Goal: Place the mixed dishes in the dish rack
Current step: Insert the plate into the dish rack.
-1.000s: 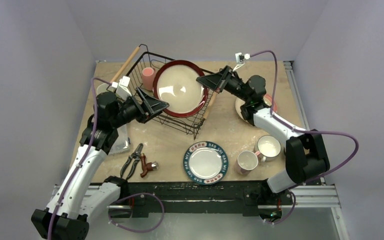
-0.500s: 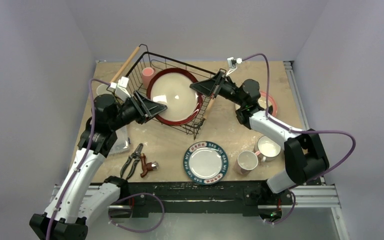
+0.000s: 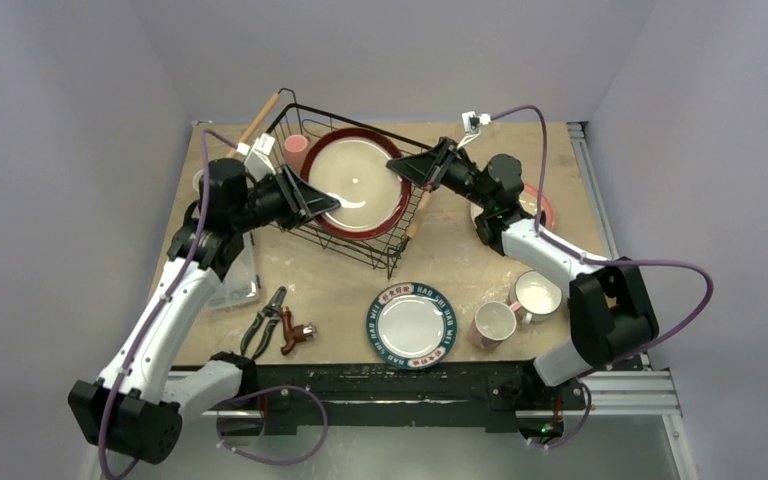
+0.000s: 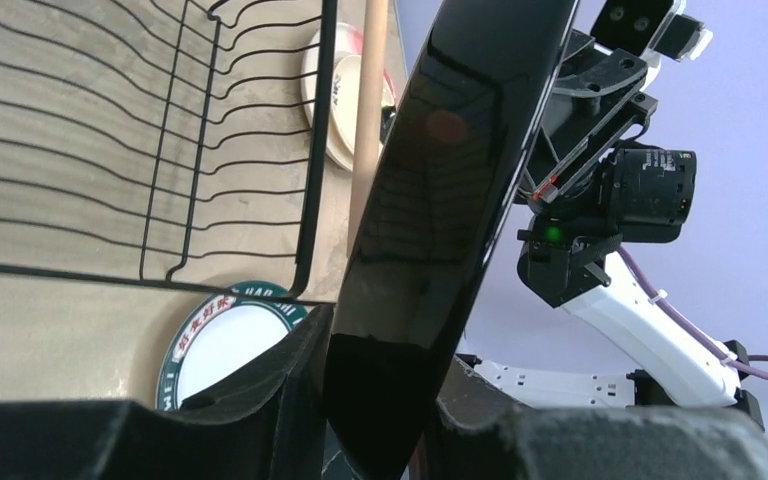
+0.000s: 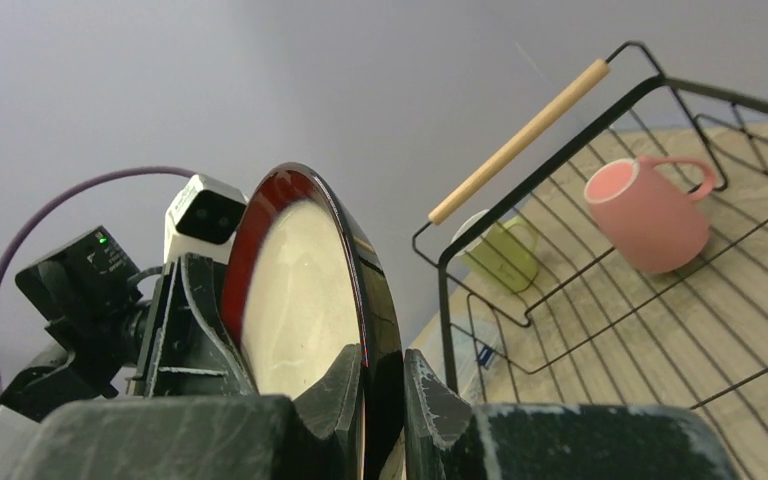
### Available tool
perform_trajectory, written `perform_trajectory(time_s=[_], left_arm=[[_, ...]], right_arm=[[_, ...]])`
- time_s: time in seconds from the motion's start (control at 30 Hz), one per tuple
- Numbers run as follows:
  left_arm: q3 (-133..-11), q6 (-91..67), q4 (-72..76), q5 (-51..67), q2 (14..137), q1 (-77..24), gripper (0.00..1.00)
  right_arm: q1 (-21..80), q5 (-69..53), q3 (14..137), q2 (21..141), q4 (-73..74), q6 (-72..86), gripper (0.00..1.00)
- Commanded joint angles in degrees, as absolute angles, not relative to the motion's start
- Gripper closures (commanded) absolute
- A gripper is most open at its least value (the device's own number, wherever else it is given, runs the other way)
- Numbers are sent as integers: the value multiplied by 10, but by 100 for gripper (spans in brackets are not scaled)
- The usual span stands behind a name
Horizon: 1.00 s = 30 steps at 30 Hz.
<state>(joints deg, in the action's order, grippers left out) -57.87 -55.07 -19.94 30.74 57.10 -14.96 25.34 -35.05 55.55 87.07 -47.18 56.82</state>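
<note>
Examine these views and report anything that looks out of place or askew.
The pink mug stands upright in the dish rack. Pliers and a red-handled tool lie on the table near the patterned plate, odd among dishes.

I'm seeing the big plate showing a glossy red rim around cream, its back gleaming black. At eleven o'clock the rack is showing black wire and pale wood, near a pink mug and a yellow-green mug. At six o'clock the small plate is wearing a teal lettered band.
</note>
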Motion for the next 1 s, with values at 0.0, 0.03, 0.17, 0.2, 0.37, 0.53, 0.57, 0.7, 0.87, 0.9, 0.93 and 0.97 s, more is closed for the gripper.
perform_trajectory(time_s=[0.0,0.03,0.17,0.2,0.37,0.53,0.57,0.7,0.87,0.9,0.93,0.97], left_arm=[[-662,-537,-135,372,652,-152,100],[-668,-546,-124,383,669,-152,100],[-720,-562,-144,411,726,-153,100],[-739,-558,-167,413,739,-153,100],[-805,-566,-202,442,798,-159,100],[-870,-557,-301,449,846,-158,100],[-876,-558,-310,452,852,-158,100],[-915,-561,-335,453,875,-145,100],[-978,-558,-366,476,927,-139,100],[-985,-558,-368,476,931,-139,100],[-993,-558,-372,478,936,-138,100],[-1000,-556,-378,479,942,-138,100]], right_arm=[[269,-395,610,874,-563,534,100],[269,-396,615,878,-564,532,100],[269,-410,646,895,-543,524,100],[269,-414,657,897,-523,513,100],[269,-439,732,898,-354,417,100],[269,-462,808,912,-181,288,100],[270,-464,815,916,-157,269,100],[269,-482,832,939,-136,245,100],[268,-485,867,967,-138,246,100],[267,-484,874,972,-140,248,100],[268,-484,879,977,-142,252,100],[268,-488,882,982,-148,259,100]])
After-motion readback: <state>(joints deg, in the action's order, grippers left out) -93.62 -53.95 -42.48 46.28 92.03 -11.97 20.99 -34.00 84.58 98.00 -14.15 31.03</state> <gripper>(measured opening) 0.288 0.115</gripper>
